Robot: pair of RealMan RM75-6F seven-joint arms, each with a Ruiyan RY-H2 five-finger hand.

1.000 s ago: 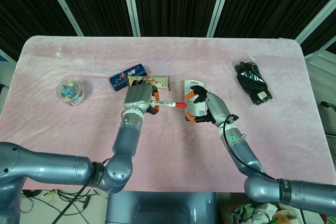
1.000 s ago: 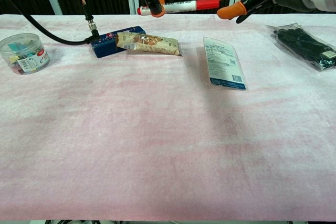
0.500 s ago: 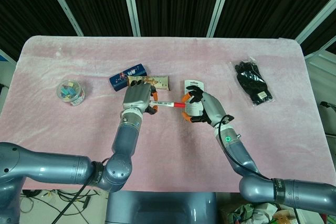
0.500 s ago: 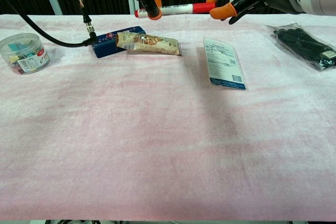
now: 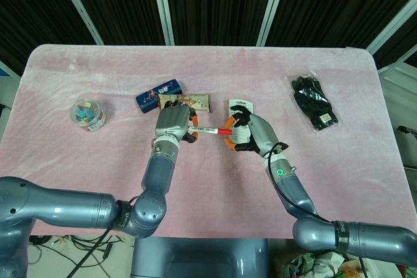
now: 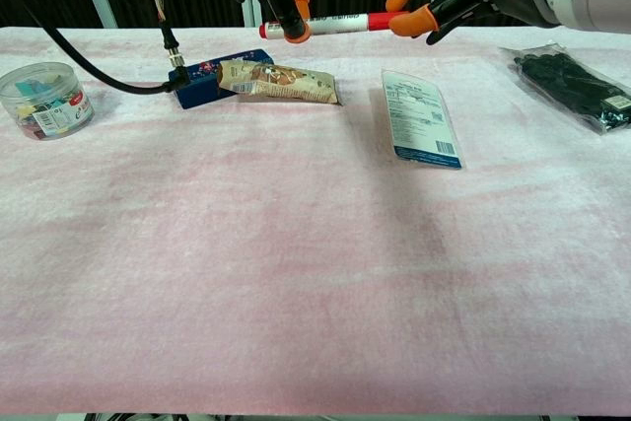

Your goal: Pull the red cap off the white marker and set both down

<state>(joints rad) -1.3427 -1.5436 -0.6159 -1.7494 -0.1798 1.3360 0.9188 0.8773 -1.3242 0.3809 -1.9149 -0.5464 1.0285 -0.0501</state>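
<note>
White marker (image 6: pixel 330 21) is held level above the pink table cloth (image 6: pixel 296 273), its red cap (image 6: pixel 383 19) still seated on the 3 o'clock end. In the chest view the barrel is gripped near its 9 o'clock end by the left hand (image 5: pixel 173 124), whose orange-tipped fingers (image 6: pixel 295 31) are wrapped around it. The cap end is loosely framed by the right hand (image 5: pixel 251 133), with orange fingertips (image 6: pixel 414 20) still open around it. In the head view the marker (image 5: pixel 207 129) is seen spanning the gap between the two hands, with the cap (image 5: pixel 223 131) just at the right hand's fingertips. Beneath the right hand, a flat white retail card pack (image 6: pixel 421 117) is laid on the cloth. Towards 10 o'clock from it, a tan snack wrapper (image 6: pixel 278 82) is seen touching a dark blue box (image 6: pixel 211 76) on its 9 o'clock side. At the far 9 o'clock edge a clear round tub (image 6: pixel 42 99) of coloured bits is stood upright. At 2 o'clock, well apart from everything else, black gloves in a clear bag (image 6: pixel 576 87) are laid flat.
</note>
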